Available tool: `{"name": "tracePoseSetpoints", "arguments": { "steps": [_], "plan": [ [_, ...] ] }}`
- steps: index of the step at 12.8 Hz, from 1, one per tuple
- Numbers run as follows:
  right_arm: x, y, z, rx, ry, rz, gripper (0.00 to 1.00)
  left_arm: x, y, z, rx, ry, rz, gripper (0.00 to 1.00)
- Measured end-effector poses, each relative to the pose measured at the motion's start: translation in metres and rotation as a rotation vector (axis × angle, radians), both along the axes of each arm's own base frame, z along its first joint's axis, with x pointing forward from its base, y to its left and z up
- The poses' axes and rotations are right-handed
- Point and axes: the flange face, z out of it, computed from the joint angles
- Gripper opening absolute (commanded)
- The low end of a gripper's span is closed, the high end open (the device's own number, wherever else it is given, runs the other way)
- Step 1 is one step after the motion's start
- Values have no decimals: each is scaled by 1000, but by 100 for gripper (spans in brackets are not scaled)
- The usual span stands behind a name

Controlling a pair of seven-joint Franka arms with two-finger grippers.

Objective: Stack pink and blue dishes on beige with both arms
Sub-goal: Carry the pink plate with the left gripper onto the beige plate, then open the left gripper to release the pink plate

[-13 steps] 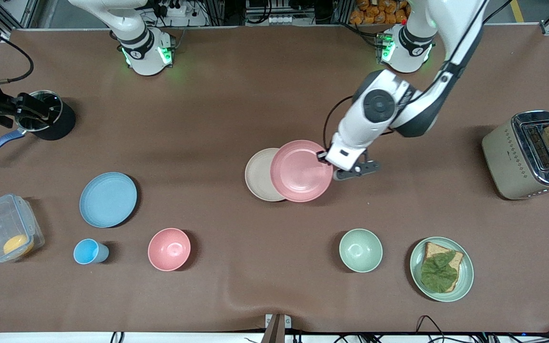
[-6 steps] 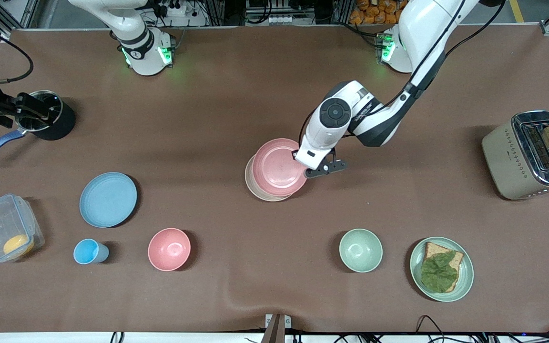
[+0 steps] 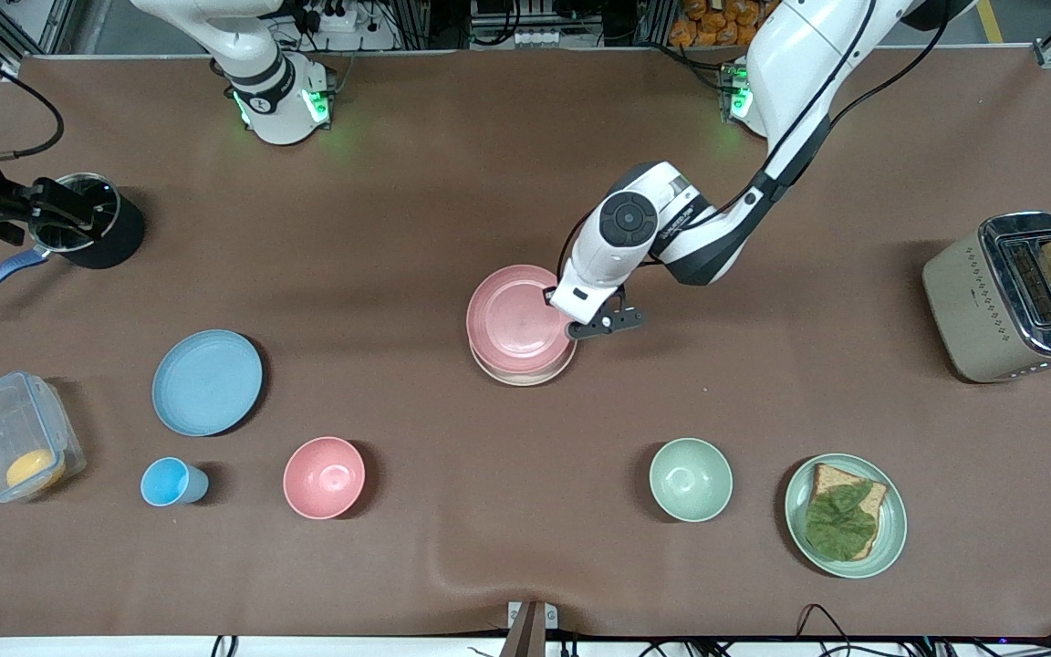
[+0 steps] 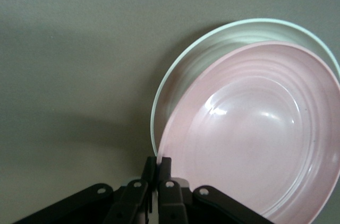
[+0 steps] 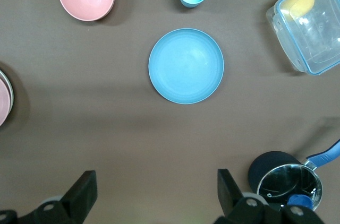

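My left gripper (image 3: 560,308) is shut on the rim of the pale pink plate (image 3: 516,319) and holds it over the beige plate (image 3: 525,377). The pink plate covers nearly all of the beige one, leaving only a crescent of its rim showing. The left wrist view has the fingers (image 4: 150,166) pinching the pink plate (image 4: 255,128), with the beige plate's rim (image 4: 212,43) below it; whether the two plates touch I cannot tell. The light blue plate (image 3: 207,381) lies flat toward the right arm's end. High above the table, my right gripper (image 5: 156,192) waits open and empty, looking down on the blue plate (image 5: 186,66).
A pink bowl (image 3: 324,477) and a blue cup (image 3: 170,482) sit nearer the camera than the blue plate. A lidded box (image 3: 15,447) and a black pot (image 3: 92,228) stand at the right arm's end. A green bowl (image 3: 691,479), a green plate with a sandwich (image 3: 890,538) and a toaster (image 3: 963,301) occupy the left arm's end.
The left gripper has carried the pink plate toward the right arm's end, from half overlapping the beige plate to nearly covering it. The right arm has not moved.
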Motion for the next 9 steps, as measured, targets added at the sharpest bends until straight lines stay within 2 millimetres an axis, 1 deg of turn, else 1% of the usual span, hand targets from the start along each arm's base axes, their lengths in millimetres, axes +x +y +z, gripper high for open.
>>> {"name": "tracePoseSetpoints", "arguments": {
  "steps": [4, 5, 6, 7, 9],
  "plan": [
    [1, 0, -1, 0, 2, 0, 100, 6, 0, -5, 4, -14, -12, 0],
    [1, 0, -2, 0, 3, 0, 100, 8, -1, -6, 1, -14, -9, 26],
    [1, 0, -2, 0, 3, 0, 100, 10, -1, -6, -3, -14, -6, 87],
    [1, 0, -2, 0, 3, 0, 100, 13, -2, -6, -8, -15, -2, 100],
    [1, 0, -2, 0, 3, 0, 100, 23, -3, -1, -19, -24, 27, 100]
  ]
}}
